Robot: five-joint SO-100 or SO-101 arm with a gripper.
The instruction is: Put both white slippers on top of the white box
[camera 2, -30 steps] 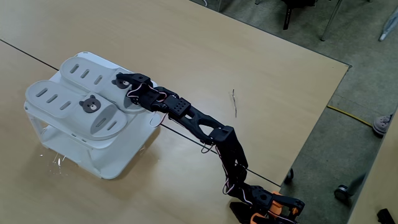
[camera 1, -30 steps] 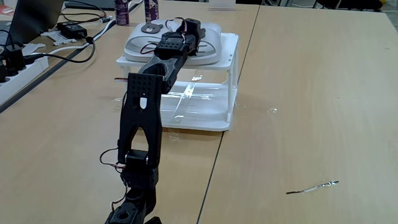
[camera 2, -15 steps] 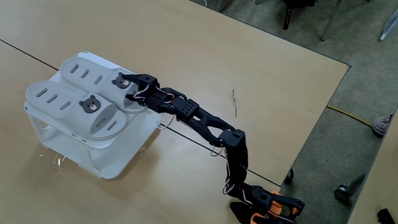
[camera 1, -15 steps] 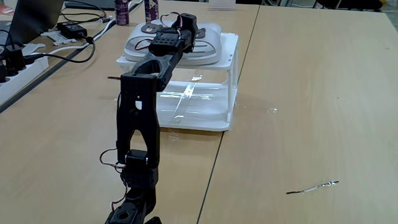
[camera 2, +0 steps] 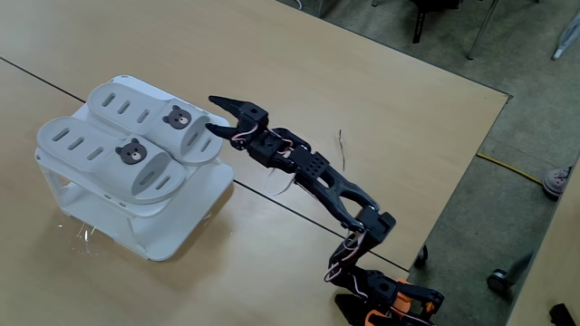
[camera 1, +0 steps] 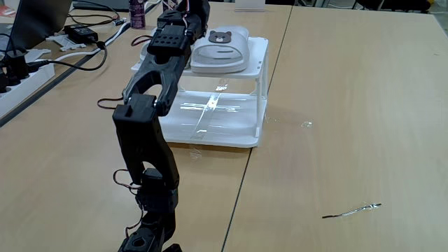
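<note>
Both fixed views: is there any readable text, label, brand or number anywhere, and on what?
No legible text anywhere.
White slippers: each has a brown bear-face badge, a picture, no lettering.
White box: no print visible.
Bottles at the table's far edge: purple labels, too small and blurred to read.
White card at the far edge: cropped, nothing readable.
Arm and open claw: plain black, no markings visible.

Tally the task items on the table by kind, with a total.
White slippers: 2, first, second, side by side on the box top
White box: 1
Gripper: 1, empty
Total: 4
</note>
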